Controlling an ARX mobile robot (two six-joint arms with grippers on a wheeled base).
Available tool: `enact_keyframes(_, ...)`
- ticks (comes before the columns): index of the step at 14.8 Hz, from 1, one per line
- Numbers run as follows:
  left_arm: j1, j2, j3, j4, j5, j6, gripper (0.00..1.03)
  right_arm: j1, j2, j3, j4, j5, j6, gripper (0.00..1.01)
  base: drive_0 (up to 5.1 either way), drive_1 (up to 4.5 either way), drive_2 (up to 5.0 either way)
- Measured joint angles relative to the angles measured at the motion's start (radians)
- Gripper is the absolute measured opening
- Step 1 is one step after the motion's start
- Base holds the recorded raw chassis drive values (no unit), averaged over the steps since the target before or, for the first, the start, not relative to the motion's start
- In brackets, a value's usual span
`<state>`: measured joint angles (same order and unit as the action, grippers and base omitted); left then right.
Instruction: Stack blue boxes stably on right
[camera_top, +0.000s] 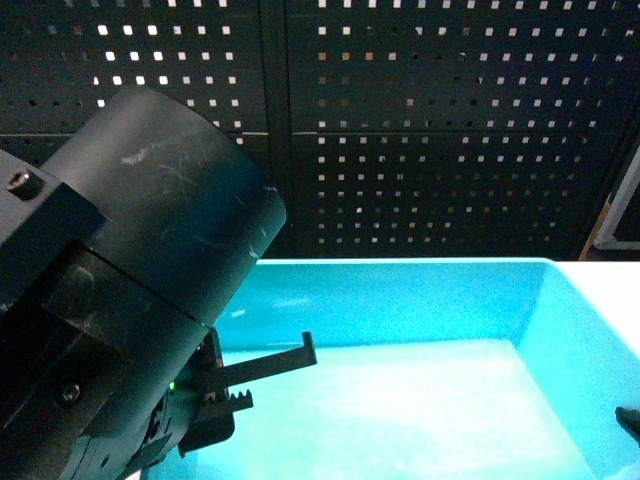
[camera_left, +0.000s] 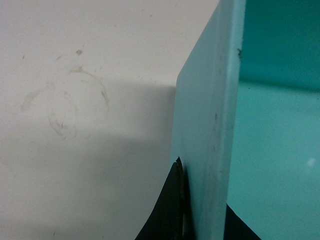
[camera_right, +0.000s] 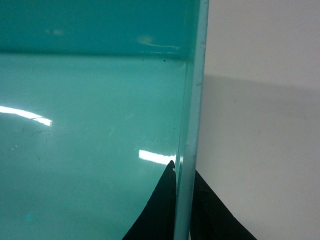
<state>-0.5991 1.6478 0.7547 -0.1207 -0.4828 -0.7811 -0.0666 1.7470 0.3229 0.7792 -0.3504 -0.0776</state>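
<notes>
A pale turquoise-blue rectangular plastic tub with smooth walls is held between both arms, directly ahead of the robot in front of a dark perforated metal panel. In the left wrist view the left gripper is seen straddling the tub's left wall, one dark finger outside against the wall and the other inside, so the jaws are closed narrowly on that wall. In the right wrist view the right gripper is clamped likewise over the right wall, a dark finger lying inside and its partner outside. A pale, scuffed tabletop is seen beyond the left gripper, outside the tub; whether the tub rests on it cannot be told.

The tub is judged light and fairly stiff, though its thin walls may flex under a pinch, and the glossy plastic is likely slippery. A hold on opposite walls, near their middles, is judged soundest, so that the tub stays level. No second tub is seen in any view.
</notes>
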Motion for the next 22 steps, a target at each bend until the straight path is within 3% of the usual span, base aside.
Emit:
enact_keyframes(1,0.026,-0.029,-0.006,0.069,-0.004,0.058,0.02,0.0,-0.08,0.035,0.004,0.002,-0.005,0.07,0.0,0.0,0.0)
enact_keyframes(2,0.06,-0.095,-0.005,0.177,-0.008,0.171,0.02,0.009,-0.193,0.077,0.002,0.017,-0.017,0.07,0.0,0.0,0.0)
enact_keyframes(3,0.09,-0.13,0.008,0.301,-0.011,0.321,0.02,0.014,-0.298,0.127,-0.056,0.037,0.004,0.07,0.0,0.0,0.0)
enact_keyframes(4,0.132,-0.21,0.079,0.452,0.025,0.523,0.02,0.014,-0.425,0.247,-0.127,0.053,0.04,0.07,0.0,0.0,0.0)
enact_keyframes(5,0.15,-0.286,0.153,0.54,0.06,0.67,0.02,0.014,-0.517,0.358,-0.182,0.062,0.087,0.07,0.0,0.0,0.0)
enact_keyframes(6,0.15,-0.31,0.153,0.584,0.074,0.715,0.02,0.014,-0.536,0.378,-0.18,0.063,0.097,0.07,0.0,0.0,0.0)
enact_keyframes(9,0.154,-0.33,0.132,0.668,0.099,0.782,0.02,0.014,-0.537,0.381,-0.165,0.066,0.107,0.07,0.0,0.0,0.0)
enact_keyframes(22,0.157,-0.328,0.123,0.667,0.099,0.788,0.02,0.015,-0.53,0.378,-0.168,0.066,0.112,0.07,-1.4,-1.37,-1.4)
